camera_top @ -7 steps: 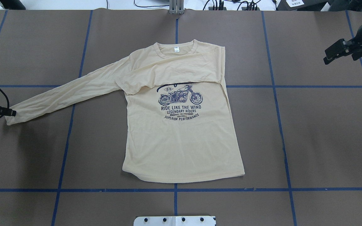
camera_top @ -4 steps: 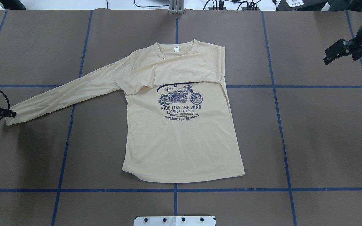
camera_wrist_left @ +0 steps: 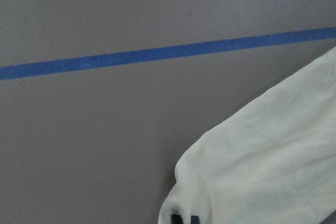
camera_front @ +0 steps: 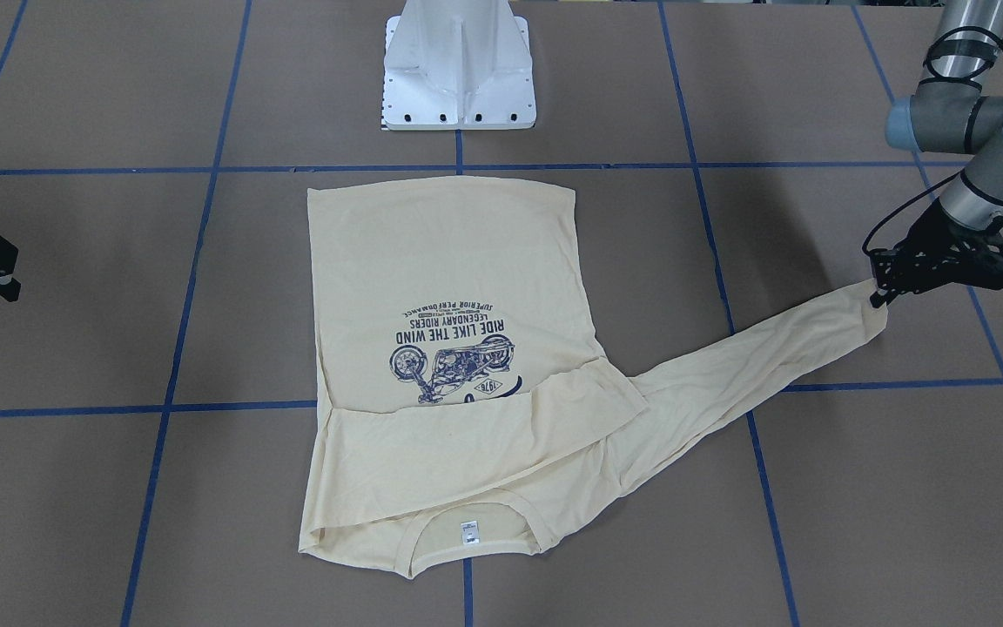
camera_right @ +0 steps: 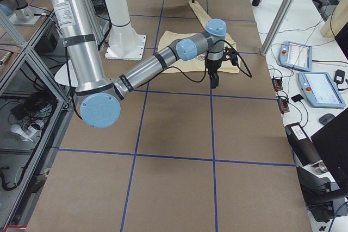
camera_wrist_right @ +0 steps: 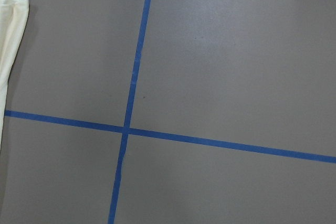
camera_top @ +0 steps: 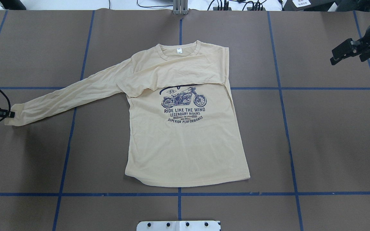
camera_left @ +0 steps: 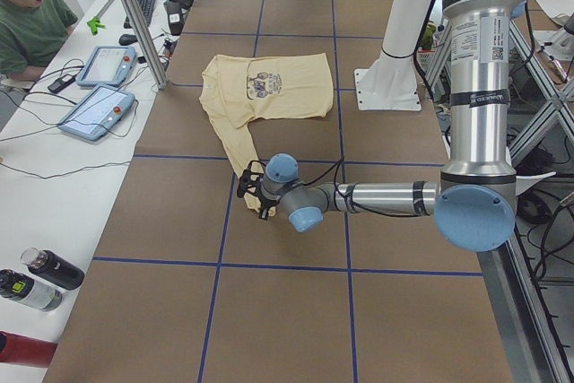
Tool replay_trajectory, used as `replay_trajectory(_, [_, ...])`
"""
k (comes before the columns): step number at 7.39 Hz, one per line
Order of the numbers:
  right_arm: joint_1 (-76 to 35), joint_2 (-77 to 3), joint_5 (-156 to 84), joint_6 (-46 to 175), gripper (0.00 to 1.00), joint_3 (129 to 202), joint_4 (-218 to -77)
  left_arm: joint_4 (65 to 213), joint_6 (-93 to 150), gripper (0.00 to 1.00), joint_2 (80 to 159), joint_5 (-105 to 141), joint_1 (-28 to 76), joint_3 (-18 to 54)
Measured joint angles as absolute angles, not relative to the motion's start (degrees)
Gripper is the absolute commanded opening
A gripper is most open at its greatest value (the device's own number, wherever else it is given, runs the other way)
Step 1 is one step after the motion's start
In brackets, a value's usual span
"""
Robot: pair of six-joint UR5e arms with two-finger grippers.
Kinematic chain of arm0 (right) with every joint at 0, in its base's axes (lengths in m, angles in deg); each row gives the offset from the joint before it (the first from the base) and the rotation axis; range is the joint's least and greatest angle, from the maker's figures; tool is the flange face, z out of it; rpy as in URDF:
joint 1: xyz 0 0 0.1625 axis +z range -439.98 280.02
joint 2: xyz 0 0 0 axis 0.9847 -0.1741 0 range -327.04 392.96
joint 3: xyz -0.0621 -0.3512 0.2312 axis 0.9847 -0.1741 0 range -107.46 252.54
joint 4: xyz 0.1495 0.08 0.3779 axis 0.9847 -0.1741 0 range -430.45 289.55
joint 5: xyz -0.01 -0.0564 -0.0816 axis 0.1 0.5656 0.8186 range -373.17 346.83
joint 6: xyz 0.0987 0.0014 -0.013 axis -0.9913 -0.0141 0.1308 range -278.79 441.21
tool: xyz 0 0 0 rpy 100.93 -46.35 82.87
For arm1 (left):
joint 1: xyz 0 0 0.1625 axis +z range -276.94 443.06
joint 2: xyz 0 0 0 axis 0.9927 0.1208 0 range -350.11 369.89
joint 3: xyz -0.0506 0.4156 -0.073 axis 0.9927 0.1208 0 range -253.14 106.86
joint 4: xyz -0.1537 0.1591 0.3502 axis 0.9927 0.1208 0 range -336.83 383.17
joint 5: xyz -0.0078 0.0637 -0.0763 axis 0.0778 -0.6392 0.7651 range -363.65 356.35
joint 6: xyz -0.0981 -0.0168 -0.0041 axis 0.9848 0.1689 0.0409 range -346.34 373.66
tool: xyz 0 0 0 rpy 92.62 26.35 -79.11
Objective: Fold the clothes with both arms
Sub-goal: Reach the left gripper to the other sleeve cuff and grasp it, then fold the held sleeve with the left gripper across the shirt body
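The clothes are one cream long-sleeved T-shirt (camera_top: pixel 185 144) lying flat, print up, on the brown table (camera_top: pixel 332 134). One sleeve is folded across the chest (camera_top: pixel 172 75). The other sleeve (camera_top: pixel 69 94) stretches out to the overhead view's left. My left gripper (camera_top: pixel 11 114) is low at that sleeve's cuff (camera_front: pixel 867 309) and shut on it. The left wrist view shows the cuff (camera_wrist_left: pixel 252 166) bunched over the dark fingertips (camera_wrist_left: pixel 185 219). My right gripper (camera_top: pixel 332 59) hangs above bare table at the far right, open and holding nothing, well away from the shirt (camera_front: pixel 440 252).
The white pedestal base (camera_front: pixel 458 78) stands at the robot's side of the table. Blue tape lines (camera_top: pixel 178 194) grid the surface. At the far side are tablets (camera_left: pixel 99 109), bottles (camera_left: pixel 36 275), a metal post (camera_left: pixel 134 15) and a seated person (camera_left: pixel 36 15).
The cuff has bunched up and shifted slightly away from the shirt's body at my left gripper's tip. The right arm has barely moved.
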State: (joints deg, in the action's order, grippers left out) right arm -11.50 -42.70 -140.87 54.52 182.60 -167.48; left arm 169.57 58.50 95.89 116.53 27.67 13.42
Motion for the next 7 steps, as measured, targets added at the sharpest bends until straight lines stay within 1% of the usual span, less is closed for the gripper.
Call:
replay_trajectory(1, [-11.5, -42.7, -140.9, 54.3, 1.00, 182.8, -167.5, 164.8, 58.5, 0.00, 96.6, 116.7, 27.7, 17.2])
replay_trajectory(2, [-11.5, -42.7, -140.9, 54.2, 1.00, 182.8, -167.5, 156.2, 58.6, 0.00, 98.3, 116.8, 27.6, 22.7])
replay_trajectory(3, [-11.5, -42.7, -140.9, 54.2, 1.00, 182.8, -167.5, 145.2, 58.6, 0.00, 101.7, 116.8, 27.6, 28.5])
replay_trajectory(4, [-11.5, -42.7, -140.9, 54.1, 1.00, 182.8, -167.5, 134.0, 58.7, 0.00, 107.2, 116.8, 27.6, 32.6])
replay_trajectory(5, [-11.5, -42.7, -140.9, 54.1, 1.00, 182.8, -167.5, 122.5, 59.0, 0.00, 115.0, 116.8, 28.1, 34.6])
replay_trajectory(6, [-11.5, -42.7, -140.9, 54.1, 1.00, 182.7, -167.5, 112.4, 59.3, 0.00, 122.8, 116.7, 29.3, 35.1])
replay_trajectory(7, [-11.5, -42.7, -140.9, 54.1, 1.00, 182.6, -167.5, 105.7, 60.9, 0.00, 129.0, 116.5, 30.9, 34.6])
